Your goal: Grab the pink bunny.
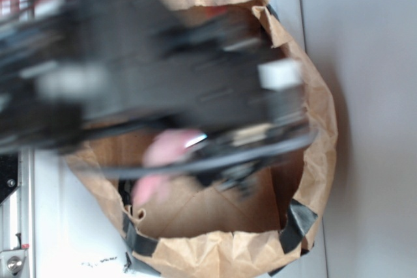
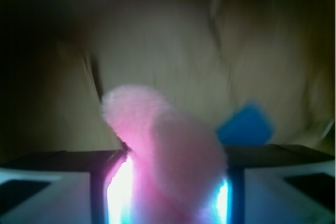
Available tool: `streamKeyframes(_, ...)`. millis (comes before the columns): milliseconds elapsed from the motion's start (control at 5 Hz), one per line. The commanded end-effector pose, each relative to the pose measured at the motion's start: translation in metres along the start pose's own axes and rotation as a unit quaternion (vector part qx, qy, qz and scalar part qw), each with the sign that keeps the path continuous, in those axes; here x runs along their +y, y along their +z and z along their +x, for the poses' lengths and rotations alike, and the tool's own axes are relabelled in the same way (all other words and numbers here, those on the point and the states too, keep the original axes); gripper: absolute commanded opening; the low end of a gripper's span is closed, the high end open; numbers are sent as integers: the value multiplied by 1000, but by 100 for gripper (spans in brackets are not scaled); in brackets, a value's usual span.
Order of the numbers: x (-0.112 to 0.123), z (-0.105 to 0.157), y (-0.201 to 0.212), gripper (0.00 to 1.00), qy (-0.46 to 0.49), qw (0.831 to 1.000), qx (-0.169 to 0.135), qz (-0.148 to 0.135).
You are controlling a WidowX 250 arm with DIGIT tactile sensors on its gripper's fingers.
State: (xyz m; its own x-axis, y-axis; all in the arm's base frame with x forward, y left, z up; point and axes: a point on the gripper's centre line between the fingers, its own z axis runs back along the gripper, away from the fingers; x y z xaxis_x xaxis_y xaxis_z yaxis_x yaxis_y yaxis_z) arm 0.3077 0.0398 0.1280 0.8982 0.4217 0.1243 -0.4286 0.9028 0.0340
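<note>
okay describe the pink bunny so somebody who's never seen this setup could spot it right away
Look inside the brown paper bag on the white surface, under the dark, blurred robot arm. The pink bunny is the soft, fuzzy pale-pink shape there; the wrist view shows it between the fingers of the gripper. Also visible in the bag is a blue block, hard-edged and not furry.

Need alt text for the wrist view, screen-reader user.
A fluffy pale-pink plush bunny sits squeezed between the two gripper fingers at the bottom of the blurry frame, lit by a bright glow on both sides. Behind it is the dim brown paper bag interior, with a small blue block lying to the right.
</note>
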Motion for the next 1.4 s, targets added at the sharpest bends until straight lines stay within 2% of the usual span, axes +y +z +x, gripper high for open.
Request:
streamKeyframes(0,-5,16,43,0,-53,994,-61,67)
streamKeyframes(200,-4,8,54,0,-66,993,-77,64)
streamKeyframes(400,-3,3,57,0,-82,990,-103,40)
streamKeyframes(600,-7,-3,59,0,-134,985,-98,-40)
streamKeyframes(800,-7,-7,58,0,-148,984,-92,-46)
streamKeyframes(1000,-9,-8,56,0,-143,985,-90,-35)
streamKeyframes(1200,-11,1,50,0,-131,988,-84,-3)
